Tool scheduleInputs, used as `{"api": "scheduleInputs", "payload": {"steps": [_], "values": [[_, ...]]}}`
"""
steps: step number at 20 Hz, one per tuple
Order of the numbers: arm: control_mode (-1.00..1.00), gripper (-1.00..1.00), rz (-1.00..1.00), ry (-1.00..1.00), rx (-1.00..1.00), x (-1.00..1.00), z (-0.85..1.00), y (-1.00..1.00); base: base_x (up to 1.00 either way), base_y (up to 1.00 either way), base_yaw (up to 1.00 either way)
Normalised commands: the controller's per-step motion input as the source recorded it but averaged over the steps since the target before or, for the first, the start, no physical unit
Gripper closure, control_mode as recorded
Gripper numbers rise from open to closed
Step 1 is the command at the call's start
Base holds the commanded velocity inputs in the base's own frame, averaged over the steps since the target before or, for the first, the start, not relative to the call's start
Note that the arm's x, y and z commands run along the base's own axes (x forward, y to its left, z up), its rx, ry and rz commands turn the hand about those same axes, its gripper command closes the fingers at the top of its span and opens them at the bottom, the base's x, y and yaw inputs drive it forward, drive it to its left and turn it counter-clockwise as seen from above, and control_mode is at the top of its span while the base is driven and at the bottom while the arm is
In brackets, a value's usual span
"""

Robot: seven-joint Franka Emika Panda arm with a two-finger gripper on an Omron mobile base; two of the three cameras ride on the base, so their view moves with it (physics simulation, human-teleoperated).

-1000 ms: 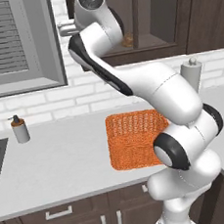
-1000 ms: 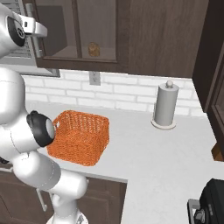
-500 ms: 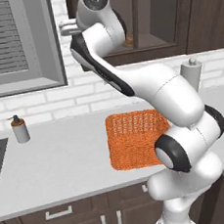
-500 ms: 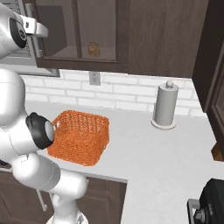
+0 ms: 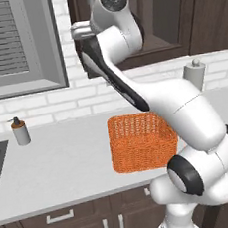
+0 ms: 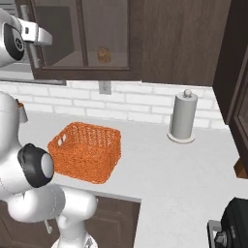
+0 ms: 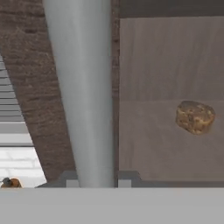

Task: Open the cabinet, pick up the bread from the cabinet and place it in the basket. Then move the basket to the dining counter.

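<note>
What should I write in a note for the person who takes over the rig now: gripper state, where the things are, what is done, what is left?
Gripper: up at the cabinet, one finger tip on each side of the door handle; whether it already clamps the handle cannot be told.
Bread: on the shelf inside the cabinet, behind the glass door.
Basket: on the worktop below the cabinet, with nothing in it.
Done: the arm has reached the handle.
Left: pull the door open, take the bread, put it in the basket, carry the basket to the dining counter.
</note>
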Motion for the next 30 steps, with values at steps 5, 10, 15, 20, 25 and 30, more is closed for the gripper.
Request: {"api": "scheduleInputs", "payload": {"steps": [5,10,15,20,25,30], "values": [[-1.00,1.00,0.13,-0.09,0.09,-1.00,0.01,-0.93,0.00,0.00,0.00],[-1.00,1.00,0.16,0.01,0.09,-1.00,0.24,-0.99,0.00,0.00,0.00],[-1.00,1.00,0.18,0.16,0.01,-1.00,0.31,-0.99,0.00,0.00,0.00],[-1.00,1.00,0.06,0.25,-0.03,-0.74,-0.10,-0.90,0.00,0.00,0.00],[-1.00,1.00,0.02,0.10,0.09,-0.04,-0.34,-1.00,0.00,0.00,0.00],[-1.00,-1.00,0.00,-0.14,0.00,-0.39,-0.03,-0.03,0.00,0.00,0.00]]}}
